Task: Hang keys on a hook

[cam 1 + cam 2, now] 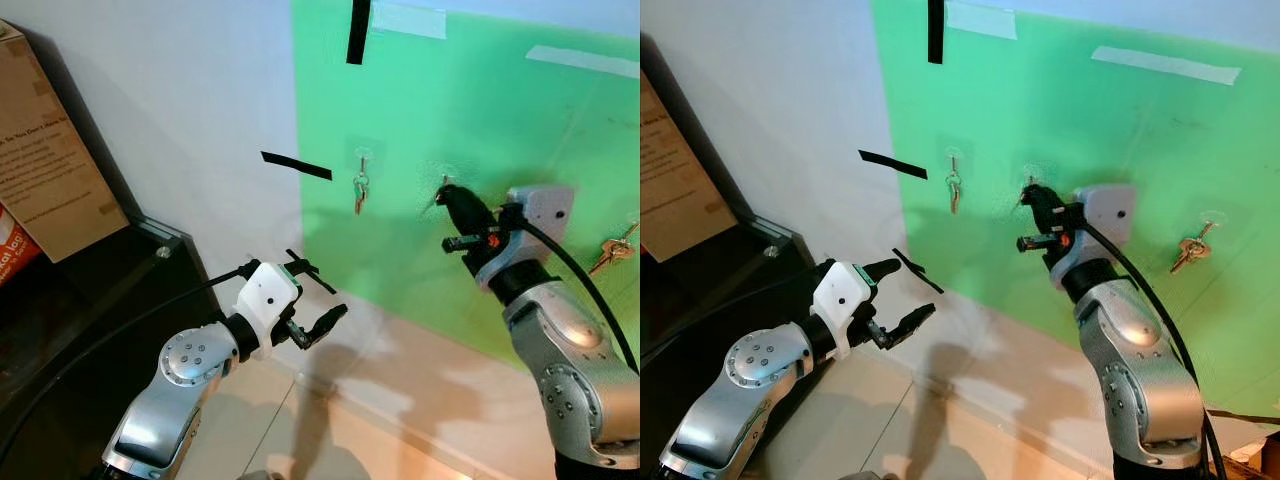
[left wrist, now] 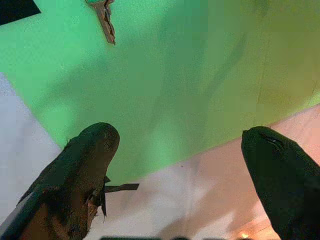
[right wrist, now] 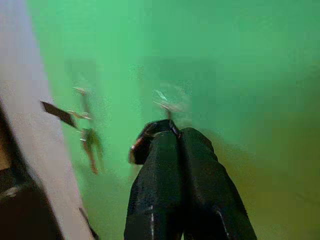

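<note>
The right pincer (image 1: 450, 192) is raised against the green sheet (image 1: 480, 110) on the wall, its tip right at the middle clear hook (image 1: 441, 184). In the right wrist view its two black fingers (image 3: 165, 170) are pressed together with no gap between them, and a small dark ring-like piece shows at their tip just below the blurred hook; whether that is a key ring gripped between them cannot be made out, as that picture is smeared. To the robot's left of this hook, another clear hook (image 1: 364, 158) carries a hanging set of keys (image 1: 360, 190), which dangles flat against the green sheet. To the right, near the frame's edge, a third set of keys (image 1: 1189, 249) hangs tilted from its own hook (image 1: 1210, 222). The left pincer (image 1: 318, 296) is held lower and well apart from the hooks, in front of the wall where the green sheet meets the white part; its fingers (image 2: 90, 150) are spread wide with nothing between them. Strips of black tape (image 1: 296, 165) sit on the white wall beside the sheet's edge and at its top, and pale tape (image 1: 1165, 64) holds the sheet's upper edge. At far left a brown cardboard box (image 1: 40, 150) leans on a dark glossy cabinet (image 1: 120, 270), and pale floor tiles (image 1: 350, 430) lie below the wall.
</note>
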`<state>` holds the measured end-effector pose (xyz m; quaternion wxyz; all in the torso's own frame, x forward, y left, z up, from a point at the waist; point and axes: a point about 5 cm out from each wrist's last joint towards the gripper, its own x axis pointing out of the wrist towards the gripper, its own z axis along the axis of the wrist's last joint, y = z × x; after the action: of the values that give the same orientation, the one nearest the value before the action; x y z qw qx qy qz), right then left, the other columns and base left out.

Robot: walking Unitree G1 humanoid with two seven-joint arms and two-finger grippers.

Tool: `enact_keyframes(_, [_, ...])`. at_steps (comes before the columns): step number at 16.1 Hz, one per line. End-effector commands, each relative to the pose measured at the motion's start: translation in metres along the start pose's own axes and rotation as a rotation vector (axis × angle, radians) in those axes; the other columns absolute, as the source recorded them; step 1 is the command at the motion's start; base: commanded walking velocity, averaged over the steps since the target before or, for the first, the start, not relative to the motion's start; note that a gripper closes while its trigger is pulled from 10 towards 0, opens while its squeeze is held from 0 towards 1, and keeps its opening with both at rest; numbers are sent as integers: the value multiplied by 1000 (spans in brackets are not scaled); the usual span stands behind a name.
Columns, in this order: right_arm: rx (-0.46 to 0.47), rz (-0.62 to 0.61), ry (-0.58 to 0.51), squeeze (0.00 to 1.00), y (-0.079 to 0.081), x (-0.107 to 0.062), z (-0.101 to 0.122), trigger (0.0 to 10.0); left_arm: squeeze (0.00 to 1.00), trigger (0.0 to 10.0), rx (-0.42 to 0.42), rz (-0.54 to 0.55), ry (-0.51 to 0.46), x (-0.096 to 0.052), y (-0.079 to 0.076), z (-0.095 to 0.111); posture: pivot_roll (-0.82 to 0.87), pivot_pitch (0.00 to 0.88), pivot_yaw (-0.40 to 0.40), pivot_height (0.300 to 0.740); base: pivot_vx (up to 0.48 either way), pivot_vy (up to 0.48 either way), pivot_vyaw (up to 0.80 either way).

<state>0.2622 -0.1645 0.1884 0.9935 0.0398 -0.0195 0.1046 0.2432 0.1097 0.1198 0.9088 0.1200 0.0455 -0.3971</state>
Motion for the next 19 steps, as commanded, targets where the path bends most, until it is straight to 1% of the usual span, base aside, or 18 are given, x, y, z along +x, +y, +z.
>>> enact_keyframes(1, [3, -53, 3, 0, -7, 2, 0, 10000, 110, 10000, 8, -13, -8, 0, 0, 2, -69, 0, 48, 740, 0, 0, 0])
enact_keyframes(5, [15, -42, -7, 0, -7, 2, 2, 10000, 110, 10000, 9, -14, -6, -1, -1, 2, -69, 0, 48, 740, 0, 0, 0])
enact_keyframes(6, [19, -12, 0, 0, -2, 2, 0, 10000, 110, 10000, 10, -13, -6, -1, 0, 2, -68, 0, 48, 740, 0, 0, 0])
enact_keyframes(9, [36, 33, -12, 0, 5, 1, 2, 10000, 110, 10000, 9, -13, -6, -1, 0, 2, -69, 0, 49, 740, 0, 0, 0])
enact_keyframes(12, [-4, 41, 48, 0, 5, 0, -8, 10000, 110, 10000, 9, -15, -6, 0, 0, 2, -71, 0, 50, 740, 0, 0, 0])
enact_keyframes(14, [-13, 36, 80, 0, 6, 1, -14, 10000, 106, 10000, 10, -14, -5, 0, 0, 2, -68, 0, 48, 740, 0, 0, 0])
enact_keyframes(15, [-22, 28, 98, 0, 5, 1, -17, 10000, 106, 10000, 10, -13, -5, 0, 0, 2, -67, 0, 48, 740, 0, 0, 0])
enact_keyframes(16, [-29, -7, 132, 0, 2, 1, -25, 10000, 110, 10000, 10, -13, -6, 0, 0, 3, -66, 0, 48, 740, 0, 0, 0])
enact_keyframes(18, [-24, -21, 145, 0, 0, 1, -29, 10000, 110, 10000, 10, -13, -8, 0, 0, 3, -66, 0, 48, 740, 0, 0, 0])
enact_keyframes(19, [-10, -18, 146, 0, 1, 1, -30, 10000, 110, 10000, -4, -5, -27, 2, 1, 5, -68, 0, 49, 740, 0, 0, 0])
